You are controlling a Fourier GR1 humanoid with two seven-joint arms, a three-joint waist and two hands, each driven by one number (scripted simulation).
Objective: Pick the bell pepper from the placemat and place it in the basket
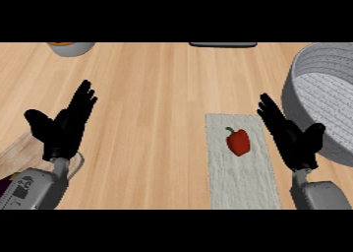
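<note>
At the far left of the worktop, the left hand is seen with fingers straight and raised, nothing held; it is judged to be resting, kept out of the way. Beneath its wrist a rounded wooden board is partly covered by the forearm. Near the top left edge a pale bowl is cut off by the view, with something orange showing inside that cannot be identified. Along the top edge a dark flat object is barely shown.

Right of centre, the grey placemat is laid lengthwise, and the red bell pepper is lying on its upper half, untouched. Just beside the mat's right edge, the right hand is held released, fingers straight, thumb spread, probably readied for the pick since it is close to the pepper. At the far right, the grey basket is stood, partly out of view; nothing is seen in the visible part of its ribbed interior.
</note>
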